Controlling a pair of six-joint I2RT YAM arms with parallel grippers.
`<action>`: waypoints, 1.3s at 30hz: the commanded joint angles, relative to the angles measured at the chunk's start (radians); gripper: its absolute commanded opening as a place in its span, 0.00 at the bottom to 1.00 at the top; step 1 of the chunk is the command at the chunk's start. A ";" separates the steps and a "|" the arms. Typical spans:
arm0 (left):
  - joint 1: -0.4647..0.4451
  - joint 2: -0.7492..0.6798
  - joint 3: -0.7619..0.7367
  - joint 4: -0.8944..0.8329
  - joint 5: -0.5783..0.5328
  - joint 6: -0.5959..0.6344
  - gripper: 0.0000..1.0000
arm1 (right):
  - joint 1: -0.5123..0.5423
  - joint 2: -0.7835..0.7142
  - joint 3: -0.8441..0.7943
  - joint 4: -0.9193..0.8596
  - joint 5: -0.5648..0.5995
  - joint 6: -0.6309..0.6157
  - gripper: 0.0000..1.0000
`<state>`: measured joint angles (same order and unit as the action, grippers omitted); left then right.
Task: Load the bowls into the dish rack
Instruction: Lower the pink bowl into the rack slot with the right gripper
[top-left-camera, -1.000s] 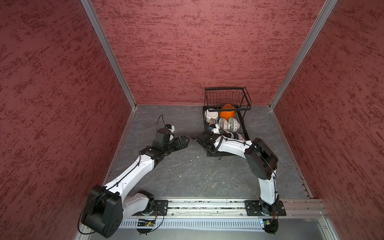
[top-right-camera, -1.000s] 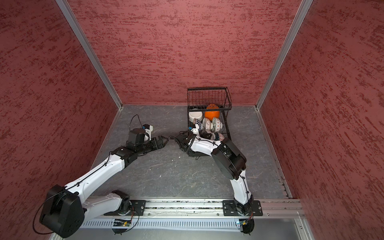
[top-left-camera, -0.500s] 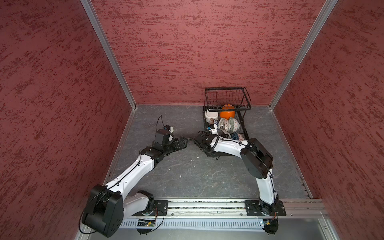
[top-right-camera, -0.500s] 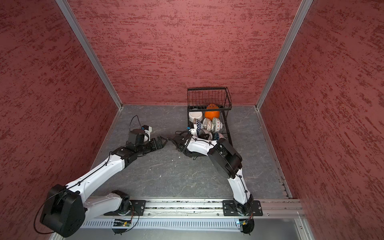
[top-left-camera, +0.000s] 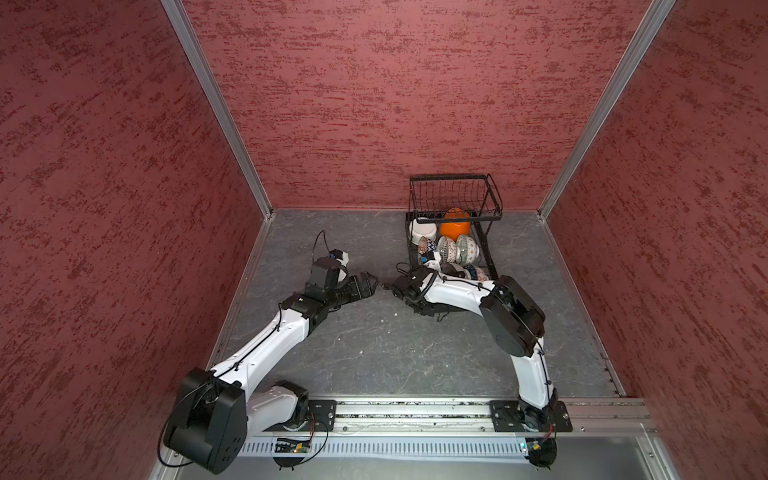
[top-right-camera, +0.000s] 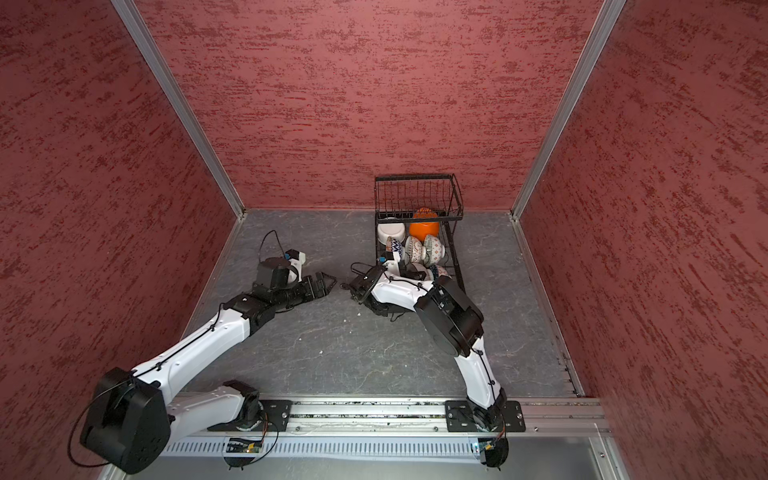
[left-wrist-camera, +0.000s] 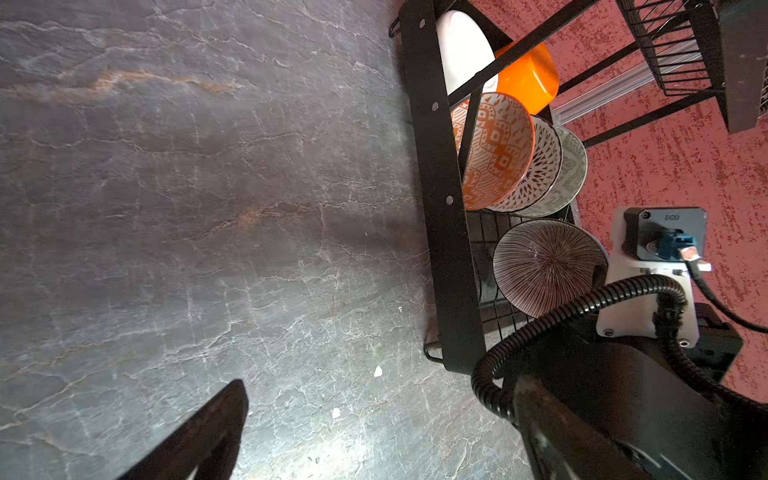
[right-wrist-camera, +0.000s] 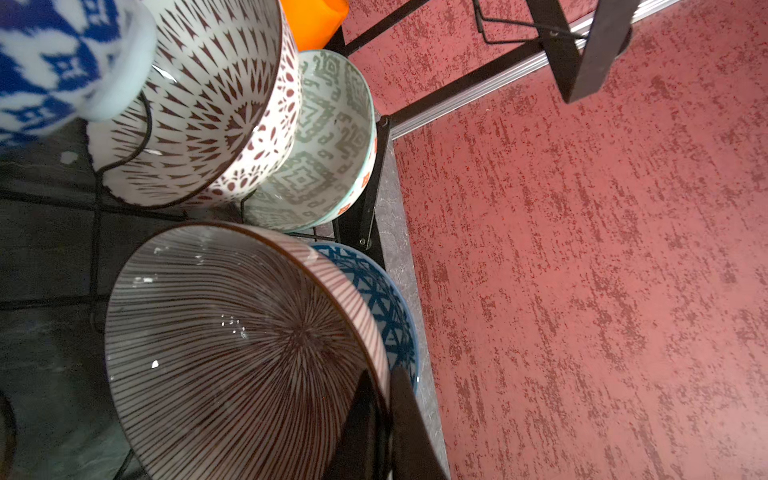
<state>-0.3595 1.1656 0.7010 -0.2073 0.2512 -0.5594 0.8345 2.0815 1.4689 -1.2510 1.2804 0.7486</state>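
The dish rack (top-left-camera: 449, 193) was set in the far right part of the table (top-left-camera: 374, 353), close to the back wall. All seven bowls could be counted in its lower tier, and none was seen on the bare table. The white bowl (top-left-camera: 424, 230) and the orange bowl (top-left-camera: 455, 228) lay at the far end under the raised basket. The blue-and-white bowl (right-wrist-camera: 41, 54), the brown-and-white bowl (right-wrist-camera: 199, 95) and the grey-green bowl (right-wrist-camera: 328, 137) were stood on edge in a row across the middle. The striped bowl (right-wrist-camera: 232, 353) and the blue lattice bowl (right-wrist-camera: 386, 299) were leaned together at the near end. The right gripper (right-wrist-camera: 382, 419) was closed, and in the right wrist view it appeared to be pinched on the striped bowl's rim. The left gripper (top-left-camera: 365, 286) was held wide open and empty above the table, near the rack's near left corner. The bowls were judged stiff, glazed, slippery and easily chipped, and rather heavy for a thin pinch. The rim was taken to be the only sensible hold, with one finger inside and one outside. Little room was left within the rack, since wires, the overhanging basket and neighbouring bowls crowded the striped bowl. A release was therefore judged to call for a slow, straight withdrawal toward the near edge, where the table lay open.
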 joint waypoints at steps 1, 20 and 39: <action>0.008 0.009 -0.003 0.023 0.012 0.019 0.99 | -0.007 -0.006 0.022 -0.025 0.080 0.053 0.00; 0.035 0.029 -0.009 0.027 0.033 0.027 1.00 | -0.056 -0.123 -0.106 0.452 0.079 -0.418 0.00; 0.042 0.062 0.006 0.040 0.051 0.026 1.00 | -0.019 -0.123 -0.233 0.640 -0.120 -0.560 0.00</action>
<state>-0.3252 1.2247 0.7010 -0.1925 0.2897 -0.5476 0.8043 1.9572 1.2480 -0.6666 1.2907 0.1963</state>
